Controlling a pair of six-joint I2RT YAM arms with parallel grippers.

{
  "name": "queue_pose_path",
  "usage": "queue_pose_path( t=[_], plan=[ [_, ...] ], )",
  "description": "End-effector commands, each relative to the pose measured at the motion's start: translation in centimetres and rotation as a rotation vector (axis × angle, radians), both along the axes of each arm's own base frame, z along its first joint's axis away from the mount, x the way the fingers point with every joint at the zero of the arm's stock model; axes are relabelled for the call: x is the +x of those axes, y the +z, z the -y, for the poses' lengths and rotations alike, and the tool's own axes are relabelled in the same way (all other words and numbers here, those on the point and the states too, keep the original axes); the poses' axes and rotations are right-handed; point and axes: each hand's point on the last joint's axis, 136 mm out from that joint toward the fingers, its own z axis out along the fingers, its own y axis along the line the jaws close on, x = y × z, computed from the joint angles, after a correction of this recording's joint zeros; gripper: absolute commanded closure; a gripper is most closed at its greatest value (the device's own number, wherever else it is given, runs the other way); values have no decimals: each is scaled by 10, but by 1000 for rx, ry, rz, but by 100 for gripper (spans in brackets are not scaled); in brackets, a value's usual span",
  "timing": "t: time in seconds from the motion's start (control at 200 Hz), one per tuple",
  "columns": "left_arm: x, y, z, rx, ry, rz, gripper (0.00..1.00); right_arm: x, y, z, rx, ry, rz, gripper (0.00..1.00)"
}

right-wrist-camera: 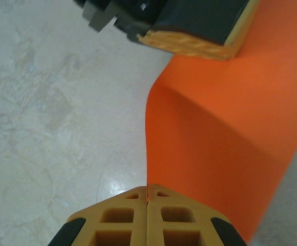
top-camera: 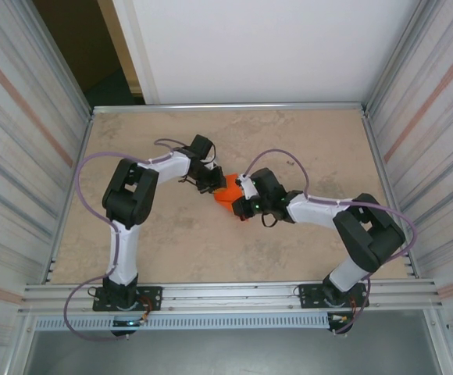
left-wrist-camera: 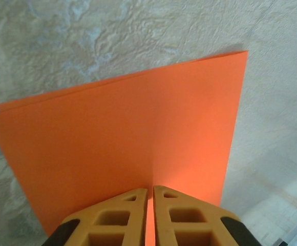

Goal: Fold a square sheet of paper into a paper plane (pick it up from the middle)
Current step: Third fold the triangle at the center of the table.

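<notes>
The square sheet of paper [top-camera: 228,194] is bright orange and lies bent on the middle of the table under my left gripper, one side lifted by my right. In the left wrist view the sheet [left-wrist-camera: 138,128] is doubled over, a second layer's edge peeking out at its top left. My left gripper [left-wrist-camera: 150,189] is nearly shut on its near edge, with paper in the thin slit between the jaws. My right gripper [right-wrist-camera: 147,187] is shut on another edge of the curved sheet [right-wrist-camera: 215,143]. The left gripper's finger [right-wrist-camera: 189,43] shows at the top of that view. No paper plane is in view.
The beige tabletop [top-camera: 211,242] is ringed by a metal rail [top-camera: 226,108] and corrugated walls. Both arms reach inward from the near edge, the left gripper [top-camera: 211,183] and right gripper [top-camera: 239,195] close together at the centre.
</notes>
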Motion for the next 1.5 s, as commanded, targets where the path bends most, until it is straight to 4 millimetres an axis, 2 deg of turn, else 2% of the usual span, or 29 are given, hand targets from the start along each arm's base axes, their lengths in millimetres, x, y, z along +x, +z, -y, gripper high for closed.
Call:
queue_pose_path(
  t=[0.0, 0.18, 0.501, 0.661, 1.493],
  plan=[
    [-17, -24, -8, 71, -39, -67, 89, 9, -11, 11, -77, -85, -47, 100],
    [-19, -24, -8, 69, -51, -68, 90, 19, -17, 16, -109, -133, -65, 100],
    [-21, -24, -6, 55, -78, -61, 91, 26, -30, 18, -126, -136, -122, 100],
    [-22, -24, -6, 53, -85, -64, 92, 28, -30, 18, -125, -129, -120, 100],
    [-24, -25, -6, 52, -91, -68, 93, 30, -38, 17, -136, -101, -143, 100]
  ],
)
